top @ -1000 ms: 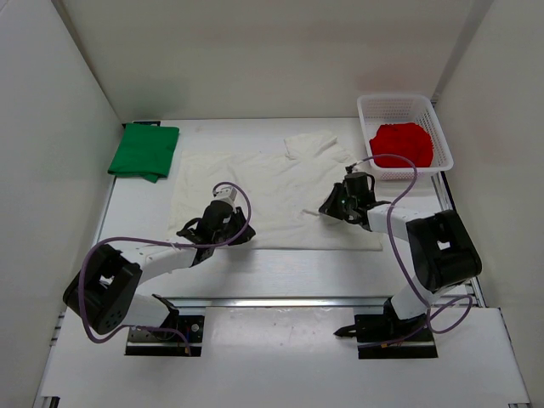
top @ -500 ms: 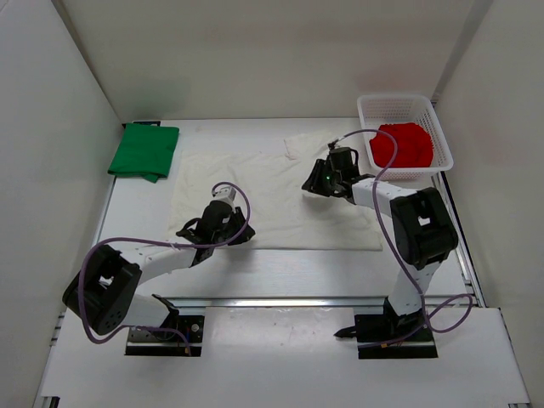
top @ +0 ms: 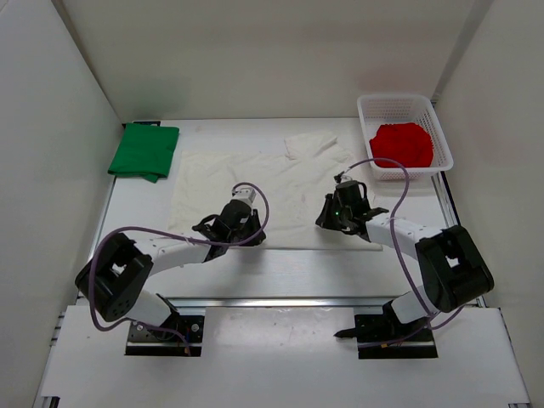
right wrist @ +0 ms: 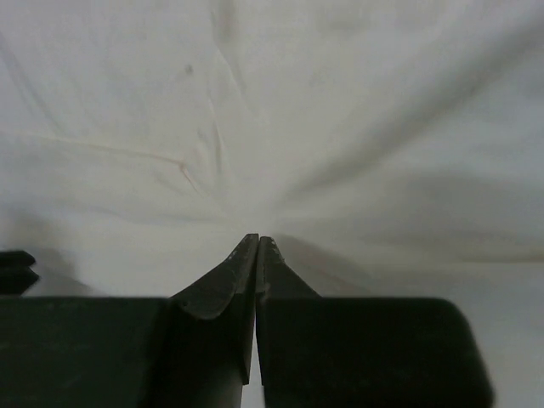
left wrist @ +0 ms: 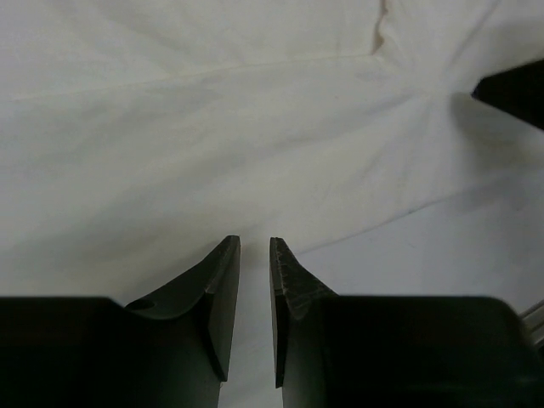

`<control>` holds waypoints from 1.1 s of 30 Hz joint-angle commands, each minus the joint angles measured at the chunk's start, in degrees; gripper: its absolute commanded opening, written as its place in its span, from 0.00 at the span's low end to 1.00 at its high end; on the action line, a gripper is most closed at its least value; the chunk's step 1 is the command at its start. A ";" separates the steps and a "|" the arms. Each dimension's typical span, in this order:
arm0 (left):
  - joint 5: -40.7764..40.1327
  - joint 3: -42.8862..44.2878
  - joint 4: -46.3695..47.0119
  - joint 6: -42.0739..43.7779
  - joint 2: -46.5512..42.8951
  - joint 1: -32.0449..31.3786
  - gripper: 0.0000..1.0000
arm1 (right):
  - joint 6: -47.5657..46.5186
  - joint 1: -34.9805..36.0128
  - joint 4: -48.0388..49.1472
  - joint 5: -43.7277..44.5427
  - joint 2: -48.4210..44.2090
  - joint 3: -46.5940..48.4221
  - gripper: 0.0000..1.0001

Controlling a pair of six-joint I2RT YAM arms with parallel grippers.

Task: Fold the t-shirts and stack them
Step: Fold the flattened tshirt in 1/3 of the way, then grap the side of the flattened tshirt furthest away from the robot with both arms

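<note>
- green t-shirt [top: 144,151], upper left: plain bright green.
- white t-shirt [top: 255,183], centre: plain cream-white.
- red t-shirt [top: 401,143], upper right: plain bright red.
- basket [top: 396,100]: white mesh.
- table [top: 280,272]: white.
- left pincer [left wrist: 255,242] and right pincer [right wrist: 257,238]: black.
- cables [top: 414,183]: purple.

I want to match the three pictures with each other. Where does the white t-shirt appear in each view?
Top external: white t-shirt spread flat in the centre.
Left wrist: the shirt fills the upper half.
Right wrist: the shirt fills the upper half.
Shared landmark: creases running together near the tips of the right gripper, seen upper right in the left wrist view.
</note>
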 commanded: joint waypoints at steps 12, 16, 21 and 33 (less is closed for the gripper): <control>7.73 -13.00 -2.91 -3.12 -2.48 1.49 0.29 | 2.49 5.50 -5.93 5.63 -7.57 -15.18 0.00; 7.20 -18.37 -5.01 -5.85 -8.90 -0.45 0.30 | 5.31 7.27 -8.66 5.89 -13.89 -18.97 0.00; 7.38 -13.23 -7.74 -5.42 -12.95 0.07 0.34 | 4.18 4.29 -9.72 2.64 -18.83 -16.18 0.05; 5.62 17.19 -6.25 -1.45 5.90 28.69 0.38 | -3.29 4.01 -7.09 1.76 -13.65 -3.51 0.00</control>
